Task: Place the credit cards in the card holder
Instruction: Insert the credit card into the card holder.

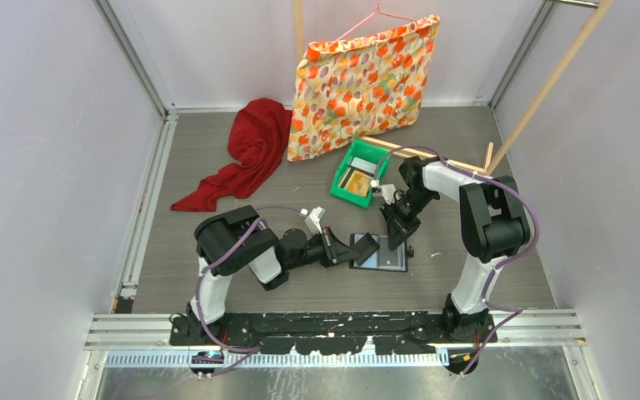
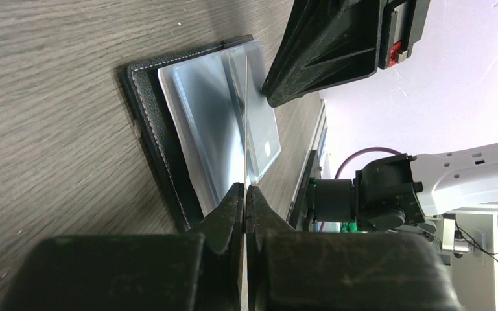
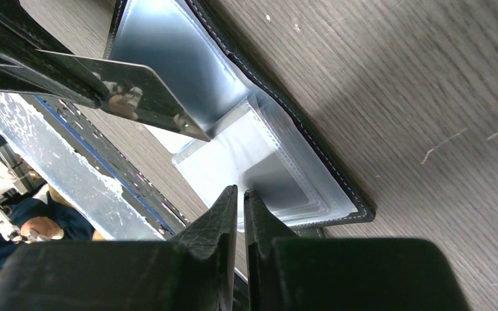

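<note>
The black card holder (image 1: 381, 257) lies open on the table between my arms, its shiny grey-blue pocket pages up. My left gripper (image 1: 350, 247) is shut on a thin grey credit card, seen edge-on in the left wrist view (image 2: 244, 129), whose far edge is at the pocket pages (image 2: 201, 123). The right wrist view shows this card (image 3: 146, 97) tilted over the holder (image 3: 337, 175). My right gripper (image 1: 397, 233) is shut, its tips (image 3: 241, 192) at the holder's clear pages; I cannot tell whether they pinch a page. More cards, one yellow-gold (image 1: 352, 181), lie in the green tray (image 1: 343, 193).
A red cloth (image 1: 250, 150) lies at the back left. A flowered orange cloth (image 1: 358, 79) hangs on a hanger at the back. Wooden sticks (image 1: 433, 156) lie and lean at the back right. Walls close in the sides.
</note>
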`<state>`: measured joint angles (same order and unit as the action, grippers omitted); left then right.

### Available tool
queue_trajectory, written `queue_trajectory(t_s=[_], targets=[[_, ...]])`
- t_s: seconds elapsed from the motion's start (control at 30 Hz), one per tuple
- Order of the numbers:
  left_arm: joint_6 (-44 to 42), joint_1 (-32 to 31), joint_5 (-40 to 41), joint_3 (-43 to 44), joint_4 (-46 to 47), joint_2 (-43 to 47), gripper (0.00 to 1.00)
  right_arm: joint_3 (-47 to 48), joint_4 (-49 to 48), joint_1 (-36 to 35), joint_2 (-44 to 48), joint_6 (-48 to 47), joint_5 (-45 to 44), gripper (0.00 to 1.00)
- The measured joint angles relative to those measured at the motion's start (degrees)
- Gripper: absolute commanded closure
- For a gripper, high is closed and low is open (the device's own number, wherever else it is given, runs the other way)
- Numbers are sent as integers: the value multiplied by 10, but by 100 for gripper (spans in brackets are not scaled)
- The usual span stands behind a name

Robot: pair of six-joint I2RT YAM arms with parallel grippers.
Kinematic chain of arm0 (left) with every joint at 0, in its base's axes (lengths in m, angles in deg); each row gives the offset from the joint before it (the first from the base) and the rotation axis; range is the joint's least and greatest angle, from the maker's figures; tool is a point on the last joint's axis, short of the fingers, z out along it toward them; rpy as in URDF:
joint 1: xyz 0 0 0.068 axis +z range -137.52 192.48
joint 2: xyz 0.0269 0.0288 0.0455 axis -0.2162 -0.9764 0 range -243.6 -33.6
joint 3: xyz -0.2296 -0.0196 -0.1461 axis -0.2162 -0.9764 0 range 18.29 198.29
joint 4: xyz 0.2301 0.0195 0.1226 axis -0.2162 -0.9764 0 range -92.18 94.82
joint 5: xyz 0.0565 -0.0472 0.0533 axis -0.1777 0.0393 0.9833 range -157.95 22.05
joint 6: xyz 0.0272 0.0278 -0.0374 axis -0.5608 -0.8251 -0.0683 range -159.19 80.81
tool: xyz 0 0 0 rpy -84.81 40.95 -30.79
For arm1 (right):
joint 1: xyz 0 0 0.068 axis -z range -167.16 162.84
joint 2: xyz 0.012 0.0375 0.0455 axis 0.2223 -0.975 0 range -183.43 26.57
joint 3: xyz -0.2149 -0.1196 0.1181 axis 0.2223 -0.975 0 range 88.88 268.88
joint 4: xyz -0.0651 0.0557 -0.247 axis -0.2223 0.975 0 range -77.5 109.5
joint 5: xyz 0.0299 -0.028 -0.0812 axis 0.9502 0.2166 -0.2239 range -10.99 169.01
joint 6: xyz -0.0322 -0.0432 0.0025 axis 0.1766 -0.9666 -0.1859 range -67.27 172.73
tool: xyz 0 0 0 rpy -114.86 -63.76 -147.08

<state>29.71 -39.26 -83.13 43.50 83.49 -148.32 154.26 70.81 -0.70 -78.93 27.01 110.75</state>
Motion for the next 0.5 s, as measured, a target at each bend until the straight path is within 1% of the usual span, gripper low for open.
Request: queue_trajectory(t_s=[0.5], targets=[[12,0,4,4,5,-21,100,0,0,0,0,0,0,86]])
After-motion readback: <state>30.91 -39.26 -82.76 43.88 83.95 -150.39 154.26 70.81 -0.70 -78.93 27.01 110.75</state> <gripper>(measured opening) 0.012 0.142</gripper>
